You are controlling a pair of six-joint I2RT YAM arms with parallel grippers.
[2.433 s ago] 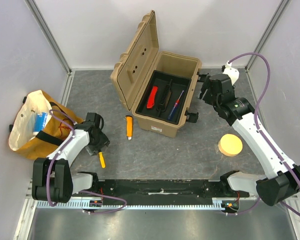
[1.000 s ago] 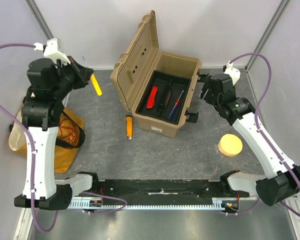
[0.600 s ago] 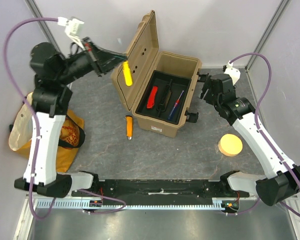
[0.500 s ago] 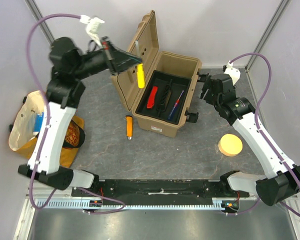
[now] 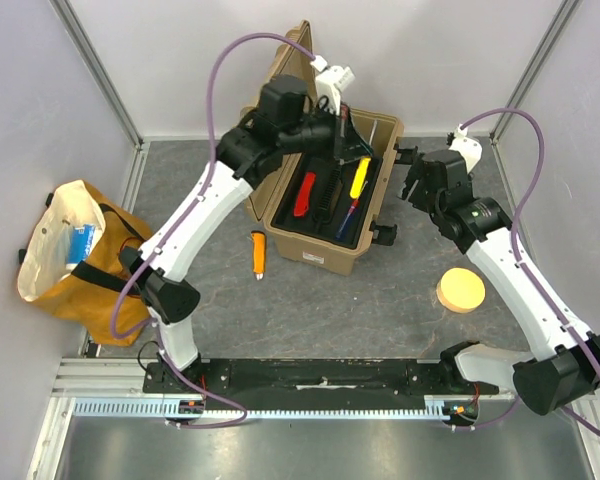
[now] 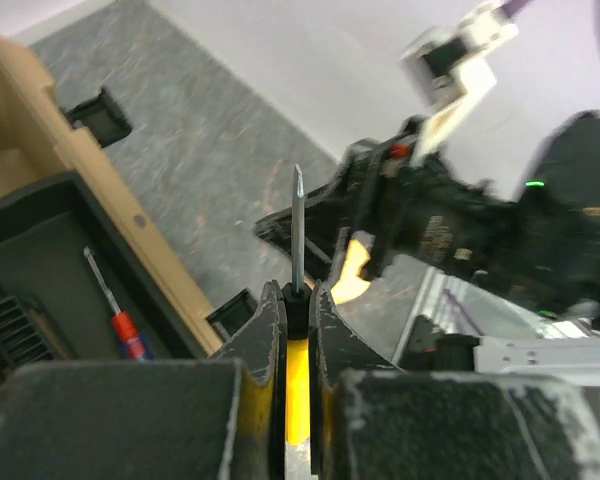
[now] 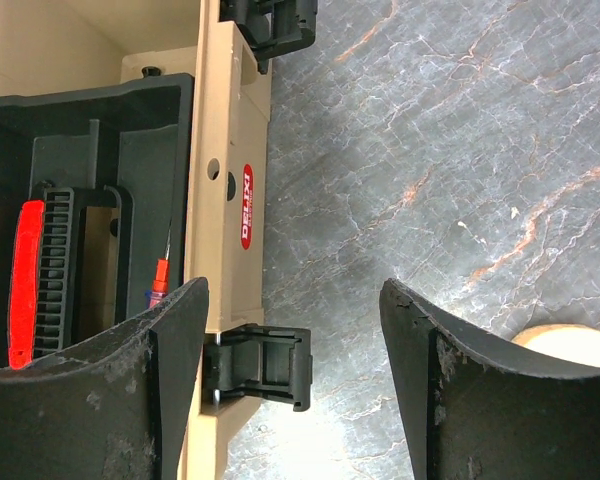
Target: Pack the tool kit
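Note:
The tan tool kit box (image 5: 310, 245) stands open, its lid up at the left. Its black tray (image 5: 320, 160) holds a red-handled tool (image 5: 305, 193), a black brush (image 5: 326, 196) and a blue-and-red screwdriver (image 5: 351, 210). My left gripper (image 5: 347, 165) hangs over the tray's right side, shut on a yellow-handled screwdriver (image 5: 359, 178). In the left wrist view the gripper (image 6: 296, 300) pinches the yellow handle (image 6: 298, 390), with the shaft pointing away from it. My right gripper (image 5: 410, 182) stands open beside the box's right end, its fingers (image 7: 180, 340) in the air, clear of the black latches (image 7: 265, 365).
An orange utility knife (image 5: 259, 253) lies on the table left of the box front. A round yellow disc (image 5: 461, 290) sits at the right, also in the right wrist view (image 7: 570, 345). A tan bag (image 5: 70, 250) stands at the far left.
My left arm has swung from the table beside the bag at the left across to over the open box, carrying the yellow screwdriver. The right arm has not moved.

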